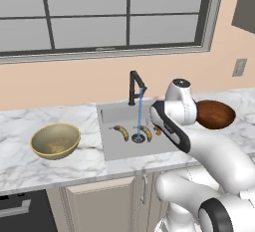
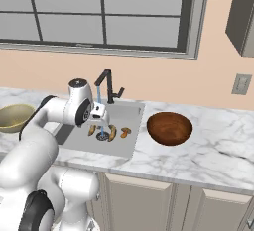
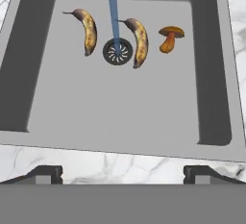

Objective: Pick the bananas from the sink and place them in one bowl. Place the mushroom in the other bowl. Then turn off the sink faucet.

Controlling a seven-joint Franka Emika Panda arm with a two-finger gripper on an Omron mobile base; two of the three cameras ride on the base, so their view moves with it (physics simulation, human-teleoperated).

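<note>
Sink (image 3: 120, 103) with two bananas (image 3: 88, 30) flanking the drain and a mushroom (image 3: 169, 38) beside them. Released pincer (image 3: 122, 175) hovers over the near rim. The bananas are likely light, soft and wet-slippery (best gripped mid-length, across the curve).

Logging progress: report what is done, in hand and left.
Done: nothing. Both bananas and the mushroom lie in the sink. In hand: nothing; open gripper hovers above. Left: fill brown bowl and brassy bowl, shut running faucet.
</note>
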